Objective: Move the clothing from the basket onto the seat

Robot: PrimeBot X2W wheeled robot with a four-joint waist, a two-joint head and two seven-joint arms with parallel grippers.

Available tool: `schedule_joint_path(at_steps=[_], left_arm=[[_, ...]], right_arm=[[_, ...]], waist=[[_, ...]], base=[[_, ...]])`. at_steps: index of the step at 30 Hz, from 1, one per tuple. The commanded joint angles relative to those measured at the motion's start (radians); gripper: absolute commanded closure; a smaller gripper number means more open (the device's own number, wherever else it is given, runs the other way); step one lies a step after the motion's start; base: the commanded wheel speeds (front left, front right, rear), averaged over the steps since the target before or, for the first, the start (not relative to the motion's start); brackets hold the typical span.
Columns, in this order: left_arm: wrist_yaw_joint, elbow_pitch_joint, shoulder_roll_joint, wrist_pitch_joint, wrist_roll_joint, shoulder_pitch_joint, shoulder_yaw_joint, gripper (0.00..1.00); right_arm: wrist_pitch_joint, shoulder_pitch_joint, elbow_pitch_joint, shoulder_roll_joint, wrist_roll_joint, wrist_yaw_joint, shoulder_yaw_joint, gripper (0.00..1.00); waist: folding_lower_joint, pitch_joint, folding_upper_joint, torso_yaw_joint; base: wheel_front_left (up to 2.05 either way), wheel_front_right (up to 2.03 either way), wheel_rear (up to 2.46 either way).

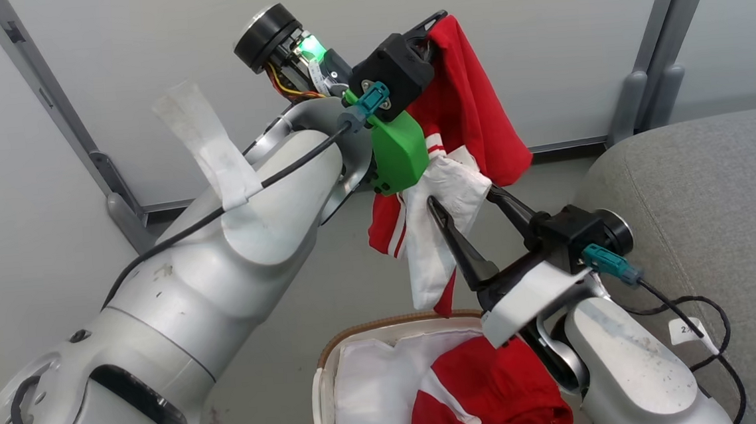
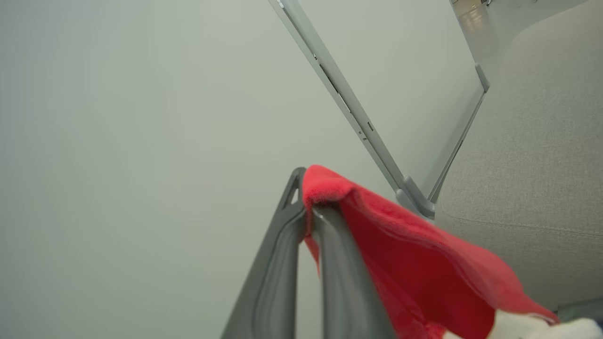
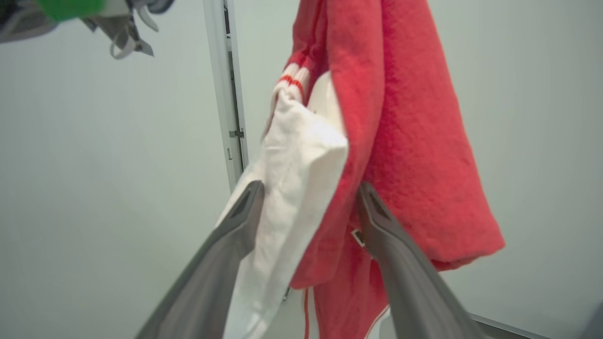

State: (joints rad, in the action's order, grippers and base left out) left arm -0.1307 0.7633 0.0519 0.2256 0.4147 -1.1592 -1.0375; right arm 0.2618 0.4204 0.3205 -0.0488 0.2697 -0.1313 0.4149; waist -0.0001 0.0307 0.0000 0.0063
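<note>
One piece of the clothing, a red garment (image 1: 477, 112) with a white panel, hangs in the air from my left gripper (image 1: 433, 27), which is shut on its top edge. The left wrist view shows that gripper (image 2: 306, 188) pinching the red fabric (image 2: 424, 263). My right gripper (image 1: 462, 196) stands open, its two fingers on either side of the hanging garment's white panel (image 3: 297, 155). Below, the basket (image 1: 392, 323) holds a second red garment (image 1: 490, 390) on its white liner (image 1: 377, 385). The grey seat (image 1: 716, 201) is at the right.
Pale wall panels with grey frame posts (image 1: 654, 73) stand behind the garment and meet the grey floor (image 1: 330, 288). My bulky left forearm (image 1: 222, 263) crosses the left side of the head view. A black cable (image 1: 711, 308) loops beside my right wrist, over the seat.
</note>
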Motion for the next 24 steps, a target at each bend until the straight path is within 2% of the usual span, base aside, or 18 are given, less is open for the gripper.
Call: schedule_joint_path(at_steps=[1,6,7,8,9,16,22,24], left_arm=[[0.005,-0.009,-0.002,0.000,0.009,-0.014,-0.005,1.00],[0.015,-0.039,-0.002,-0.003,0.043,-0.009,-0.024,1.00],[0.018,-0.044,-0.002,-0.005,0.052,-0.008,-0.028,1.00],[0.020,-0.048,-0.002,-0.006,0.057,-0.006,-0.032,1.00],[0.022,-0.051,-0.002,-0.007,0.062,-0.004,-0.036,1.00],[0.031,-0.018,-0.002,0.000,0.106,0.023,-0.033,1.00],[0.016,0.029,0.003,0.015,0.182,0.070,0.004,1.00],[0.010,0.032,0.010,0.024,0.207,0.093,0.018,0.61]], right_arm=[[0.005,0.022,0.020,-0.003,0.004,0.001,0.012,0.00],[0.005,0.079,0.088,-0.003,0.014,0.001,0.045,0.00],[0.005,0.092,0.103,-0.003,0.017,0.001,0.056,0.29],[0.005,0.102,0.112,-0.003,0.023,0.001,0.063,0.74],[0.005,0.114,0.124,-0.003,0.027,0.001,0.074,1.00],[0.005,0.135,0.150,-0.004,0.026,0.001,0.058,1.00],[0.005,0.126,0.143,-0.004,0.011,0.001,0.018,1.00],[0.005,0.129,0.144,-0.004,0.003,0.001,-0.006,1.00]], waist=[[0.0001,0.000,0.0000,0.005],[0.0001,-0.002,0.0000,0.015],[0.0001,-0.002,0.0000,0.017],[0.0001,-0.002,0.0000,0.018],[0.0001,-0.003,0.0000,0.020],[0.0001,-0.008,0.0000,0.020],[0.0001,-0.016,0.0000,0.009],[0.0001,-0.020,0.0000,0.006]], base=[[0.00,0.00,0.00],[0.00,0.00,0.00],[0.00,0.00,0.00],[0.00,0.00,0.00],[0.00,0.00,0.00],[0.00,0.00,0.00],[0.00,0.00,0.00],[0.00,0.00,0.00]])
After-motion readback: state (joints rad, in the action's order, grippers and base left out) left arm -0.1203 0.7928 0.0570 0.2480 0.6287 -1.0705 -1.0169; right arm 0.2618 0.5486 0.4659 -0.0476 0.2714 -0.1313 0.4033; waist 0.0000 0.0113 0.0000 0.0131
